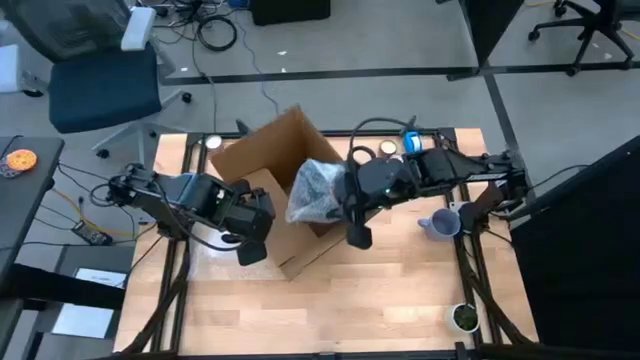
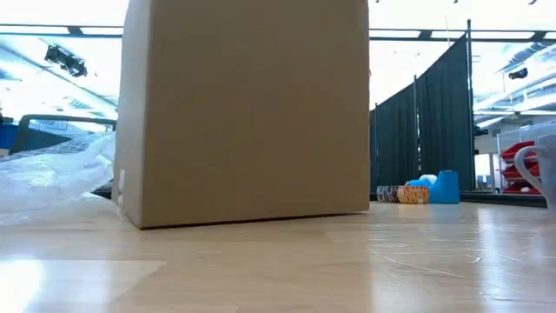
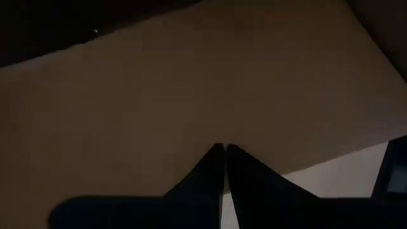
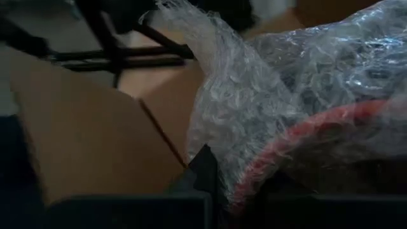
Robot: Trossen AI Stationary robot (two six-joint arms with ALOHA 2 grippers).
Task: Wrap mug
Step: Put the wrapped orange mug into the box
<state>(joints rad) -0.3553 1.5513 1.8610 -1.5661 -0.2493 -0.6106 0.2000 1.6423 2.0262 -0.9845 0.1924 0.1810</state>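
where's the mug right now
In the high view the mug stands on the table's right side, under the right arm, right of the box and bubble wrap.

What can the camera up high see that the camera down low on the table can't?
Only the high view shows both arms: the left end effector against the cardboard box, the right end effector at the bubble wrap bundle, plus a small green-topped thing near the table's corner. Only the low view shows the room behind: dark curtains and ceiling lights. Both show the box, crinkly wrap, the pale mug and the wooden table.
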